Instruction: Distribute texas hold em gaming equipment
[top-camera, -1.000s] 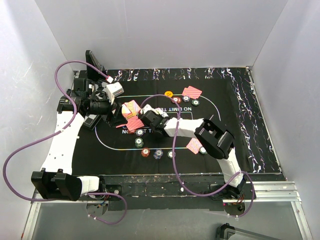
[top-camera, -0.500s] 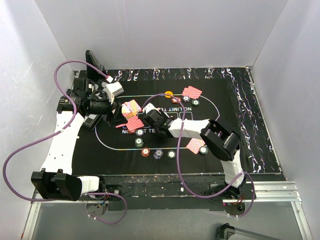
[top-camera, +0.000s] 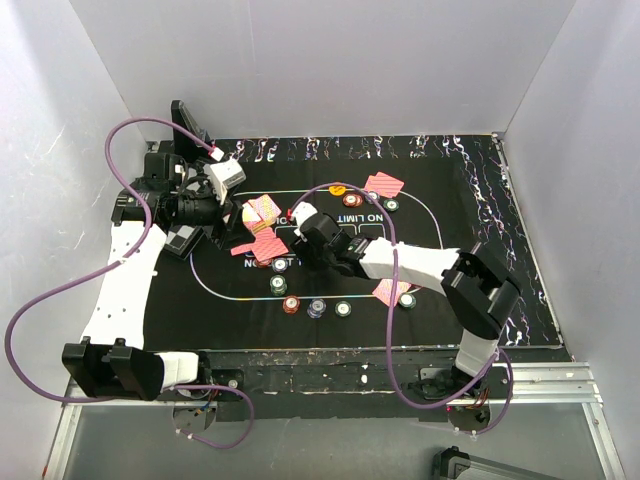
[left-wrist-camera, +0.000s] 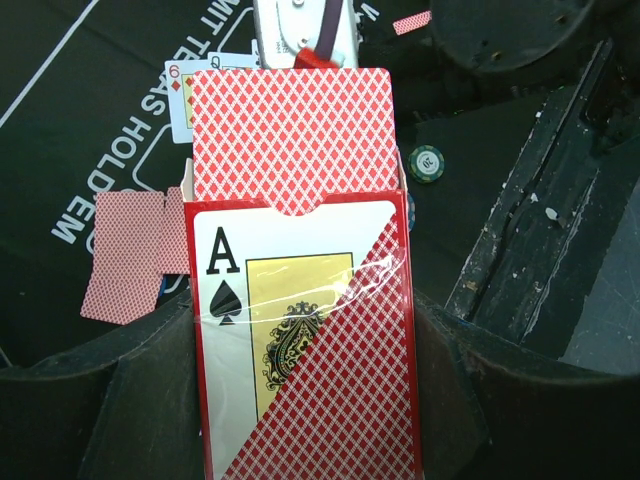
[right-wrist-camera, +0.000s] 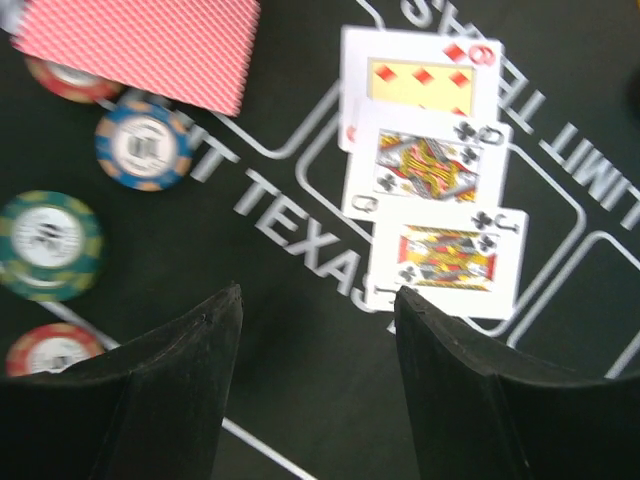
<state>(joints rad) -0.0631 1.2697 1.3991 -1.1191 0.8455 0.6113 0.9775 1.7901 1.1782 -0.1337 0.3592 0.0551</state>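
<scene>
My left gripper (left-wrist-camera: 300, 410) is shut on an open card box (left-wrist-camera: 300, 340) printed with an ace of spades. Red-backed playing cards (left-wrist-camera: 290, 130) stick out of its top. In the top view the left gripper (top-camera: 238, 215) holds it over the left of the black mat (top-camera: 450, 230). My right gripper (right-wrist-camera: 318, 300) is open and holds nothing, just above the mat. Beyond its fingertips, three face-up cards (right-wrist-camera: 428, 165) lie in an overlapping row. Two red-backed cards (right-wrist-camera: 150, 45) lie at the upper left, beside a blue chip (right-wrist-camera: 145, 145), a green chip (right-wrist-camera: 45, 245) and a red chip (right-wrist-camera: 50, 350).
More red-backed card pairs lie at the far side (top-camera: 384, 185) and the near right (top-camera: 392, 292) of the mat. Chips form a row along the near line (top-camera: 317, 308). A yellow disc (top-camera: 338, 189) sits at the far side. The right gripper (top-camera: 298, 232) is close to the left one.
My right gripper has opened and drawn back a little from the face-up cards. Its elbow has swung out to the right. The left gripper still holds the box.
</scene>
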